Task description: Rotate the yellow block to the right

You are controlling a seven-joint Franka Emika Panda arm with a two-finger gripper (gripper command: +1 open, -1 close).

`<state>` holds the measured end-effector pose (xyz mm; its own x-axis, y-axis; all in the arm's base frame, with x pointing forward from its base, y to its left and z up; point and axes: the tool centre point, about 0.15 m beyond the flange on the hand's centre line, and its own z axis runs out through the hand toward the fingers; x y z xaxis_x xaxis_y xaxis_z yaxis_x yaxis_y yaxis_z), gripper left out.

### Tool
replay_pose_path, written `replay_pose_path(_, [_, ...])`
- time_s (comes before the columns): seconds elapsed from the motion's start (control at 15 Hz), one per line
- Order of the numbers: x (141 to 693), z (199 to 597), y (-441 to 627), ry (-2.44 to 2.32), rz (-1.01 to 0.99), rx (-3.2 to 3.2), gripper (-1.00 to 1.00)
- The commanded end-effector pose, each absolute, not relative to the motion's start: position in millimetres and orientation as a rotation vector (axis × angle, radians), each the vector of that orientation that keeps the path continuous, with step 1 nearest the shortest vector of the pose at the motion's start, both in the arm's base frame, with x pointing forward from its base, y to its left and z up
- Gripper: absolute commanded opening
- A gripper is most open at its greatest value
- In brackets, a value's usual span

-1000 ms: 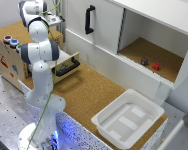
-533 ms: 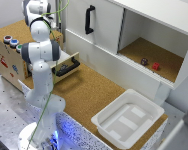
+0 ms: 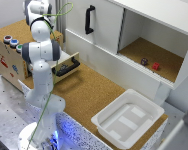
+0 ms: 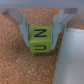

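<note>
A cork-topped desk (image 3: 91, 92) fills the middle of the exterior view, with a speckled grey edge toward 7 o'clock. Along its far side runs a white cabinet (image 3: 139, 35): a closed door with a black handle (image 3: 89, 19) at about 12 o'clock, and an open, cork-floored compartment at 2 o'clock holding a small dark object (image 3: 144, 61) and a small red object (image 3: 155, 65) just beside each other. At 4 o'clock a white tray (image 3: 128, 120) sits at the desk's corner. At 9 o'clock stands a wooden box (image 3: 8, 62) with coloured round buttons (image 3: 13, 43) on top, and near it, at about 10 o'clock from centre, a drawer with a black handle (image 3: 67, 66) is pulled out.

The white arm (image 3: 40, 75) rises from its base at 7 o'clock, bends at a grey-capped joint, and reaches up and back toward 11 o'clock; its wrist end is hidden behind its own links in this view, and a green cable (image 3: 53, 30) loops over it.

In the wrist view the end effector (image 4: 40, 36) points down at the cork, its two grey fingers (image 4: 23, 27) standing either side of the yellow block (image 4: 39, 39), which bears dark letters on its faces. The fingers appear to press against the block's sides, so the end effector looks clenched on it. The block sits at or just above the cork; I cannot tell which. A white surface (image 4: 74, 55) lies close beside it.
</note>
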<state>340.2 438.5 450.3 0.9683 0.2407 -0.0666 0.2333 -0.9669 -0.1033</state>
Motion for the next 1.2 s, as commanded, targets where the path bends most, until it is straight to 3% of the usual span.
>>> replay_pose_path(0.0, [331.1,432.1,438.9,-0.113,-0.094,-3.127,-1.0])
replay_pose_path(0.13, [336.4,427.8,439.4,-0.11,-0.12,-3.104,-1.0])
replay_pose_path(0.2, [339.2,429.2,440.2,-0.129,-0.114,-3.104,1.0])
replay_pose_path(0.6, [318.3,471.4,427.9,-0.153,-0.316,-3.027,1.0])
replay_pose_path(1.13, [305.9,509.1,437.5,-0.469,-0.246,-2.902,1.0])
